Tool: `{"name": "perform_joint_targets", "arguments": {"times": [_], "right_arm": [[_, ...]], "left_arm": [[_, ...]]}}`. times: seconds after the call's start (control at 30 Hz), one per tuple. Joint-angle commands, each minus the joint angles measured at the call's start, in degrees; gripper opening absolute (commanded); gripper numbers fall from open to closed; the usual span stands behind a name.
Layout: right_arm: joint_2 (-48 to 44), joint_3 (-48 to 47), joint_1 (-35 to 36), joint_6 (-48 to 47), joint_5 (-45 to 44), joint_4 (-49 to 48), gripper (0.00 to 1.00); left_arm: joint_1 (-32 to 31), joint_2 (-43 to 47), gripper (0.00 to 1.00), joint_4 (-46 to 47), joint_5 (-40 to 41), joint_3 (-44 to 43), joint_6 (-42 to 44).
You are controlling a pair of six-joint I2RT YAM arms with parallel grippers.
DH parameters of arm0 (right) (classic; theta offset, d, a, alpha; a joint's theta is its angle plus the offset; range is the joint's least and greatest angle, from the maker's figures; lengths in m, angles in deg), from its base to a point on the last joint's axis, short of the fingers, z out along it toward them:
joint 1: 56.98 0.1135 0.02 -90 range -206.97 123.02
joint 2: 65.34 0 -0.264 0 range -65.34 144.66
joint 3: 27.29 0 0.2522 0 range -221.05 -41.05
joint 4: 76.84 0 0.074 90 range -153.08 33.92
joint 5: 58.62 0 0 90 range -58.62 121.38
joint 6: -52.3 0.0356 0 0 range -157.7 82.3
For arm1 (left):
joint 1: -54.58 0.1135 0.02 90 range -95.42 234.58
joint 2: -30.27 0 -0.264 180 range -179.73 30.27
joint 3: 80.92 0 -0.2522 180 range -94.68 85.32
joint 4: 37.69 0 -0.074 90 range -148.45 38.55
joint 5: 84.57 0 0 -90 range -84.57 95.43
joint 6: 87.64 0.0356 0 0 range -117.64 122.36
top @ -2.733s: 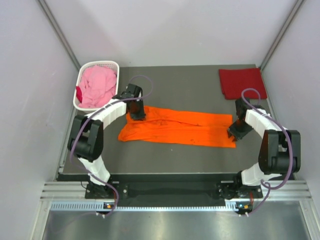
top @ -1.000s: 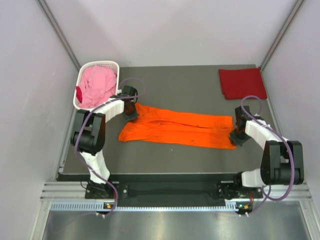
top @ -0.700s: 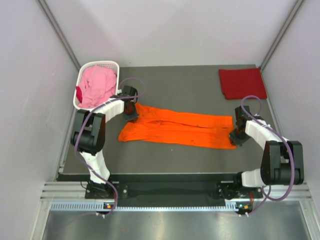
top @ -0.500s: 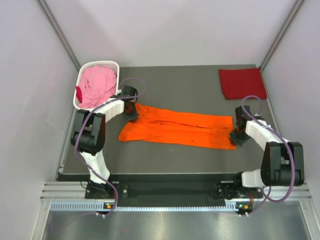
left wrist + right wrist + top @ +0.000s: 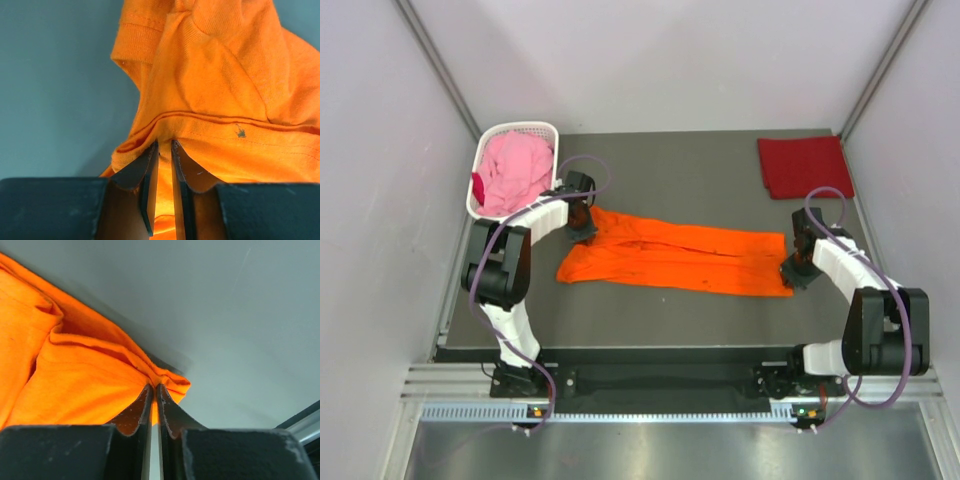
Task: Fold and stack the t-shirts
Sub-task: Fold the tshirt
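Seen from above, two robot arms hold a long orange t-shirt (image 5: 670,258) by its opposite ends on a dark table (image 5: 690,170). The shirt lies flat as a narrow band stretched between the two tools.

Since a few seconds ago, the left gripper (image 5: 582,228) has carried its end of the shirt to the left and toward the basket, drawing that corner out into a point. The right gripper (image 5: 794,270) has barely shifted and has tightened its pinch. In the last second almost nothing has moved. Both ends now look secured, so the band appears ready to be lifted and folded end to end.

Through the left wrist camera, the left tool's fingers stand only a sliver apart, with a stitched hem of orange cloth nipped between them. The rest of the shirt bunches just beyond the tips. Through the right wrist camera, the right tool's fingers are all but closed on a puckered corner, with cloth spreading to their left and bare table to their right.

Just to the left of the left tool sits a white lattice basket (image 5: 520,130), filled with a crumpled pink t-shirt (image 5: 515,170). Well beyond the right tool, a dark red t-shirt (image 5: 804,166) lies folded flat, outside any container.
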Motion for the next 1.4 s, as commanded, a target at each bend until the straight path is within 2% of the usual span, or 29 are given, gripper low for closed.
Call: {"name": "perform_joint_targets", "arguments": {"times": [0.0, 0.13, 0.53, 0.7, 0.8, 0.87, 0.93, 1.03, 1.13, 1.23, 1.37], "right_arm": [[-0.8, -1.9, 0.1, -0.6, -1.8, 1.7, 0.06], [-0.6, -1.0, 0.1, -1.1, -0.3, 0.5, 0.06], [0.0, 0.7, 0.1, -1.0, 1.5, -0.9, 0.13], [-0.7, 1.7, 0.1, -1.0, 2.3, -2.2, 0.08], [-0.1, 1.3, 0.1, -1.0, 2.2, -1.6, 0.12], [0.0, 1.5, 0.1, -1.0, 2.3, -1.7, 0.09], [-0.4, 1.9, 0.1, -0.8, 2.4, -2.0, 0.0], [-1.2, 2.0, 0.1, -0.8, 2.5, -2.5, 0.01], [-0.8, 1.0, 0.1, -1.3, 3.0, -1.4, 0.1], [-1.4, 1.4, -0.1, -1.6, 2.8, -1.3, 0.0], [-5.2, 2.7, -1.2, -1.5, 0.7, -0.9, 0.0]], "left_arm": [[1.4, -3.1, 0.22, 1.5, 4.7, 1.9, -0.1], [1.4, -2.9, 0.22, 1.2, 5.0, 1.7, 0.1], [1.4, -2.8, 0.22, 1.5, 4.9, 2.3, 0.0], [1.4, -2.9, 0.22, 1.6, 5.0, 2.4, -0.1], [1.4, -2.8, 0.22, 1.8, 4.8, 2.4, -0.2], [1.3, -2.8, 0.22, 1.7, 4.8, 2.4, -0.2], [1.4, -2.9, 0.22, 1.6, 4.9, 2.3, -0.2], [1.4, -2.9, 0.22, 1.7, 5.1, 2.2, -0.2], [1.4, -3.1, 0.22, 1.7, 5.1, 2.2, -0.1], [1.4, -3.5, 0.22, 1.7, 5.5, 2.3, -0.1], [1.5, -4.6, 0.21, 1.2, 6.5, 2.5, -0.1]]}}
